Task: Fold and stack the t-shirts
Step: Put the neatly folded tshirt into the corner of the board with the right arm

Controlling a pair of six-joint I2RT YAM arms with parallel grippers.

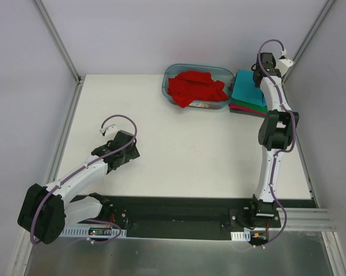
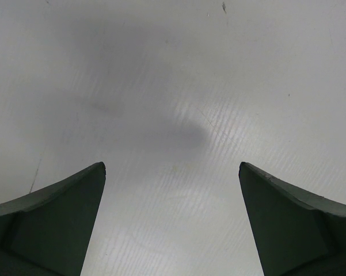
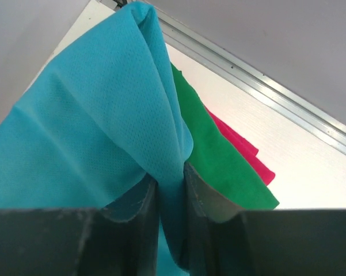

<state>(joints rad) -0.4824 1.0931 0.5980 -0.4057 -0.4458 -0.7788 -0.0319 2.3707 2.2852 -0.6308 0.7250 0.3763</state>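
A folded teal-blue t-shirt (image 1: 246,86) tops a stack at the table's far right, over a green t-shirt (image 1: 257,107) and a magenta t-shirt (image 1: 242,108). A crumpled red t-shirt (image 1: 196,87) lies in the clear blue-tinted tub (image 1: 168,76). My right gripper (image 1: 258,79) is over the stack, shut on a pinched fold of the teal-blue t-shirt (image 3: 103,115); its fingers (image 3: 210,195) clamp the cloth, with the green t-shirt (image 3: 219,149) and magenta t-shirt (image 3: 242,146) beneath. My left gripper (image 1: 126,152) is open and empty, low over bare table (image 2: 173,115) at the left.
The tub stands at the back centre, touching the stack's left side. Metal frame rails (image 1: 60,52) and grey walls border the table. A rail (image 3: 259,86) runs just past the stack. The black base strip (image 1: 178,215) lies along the near edge.
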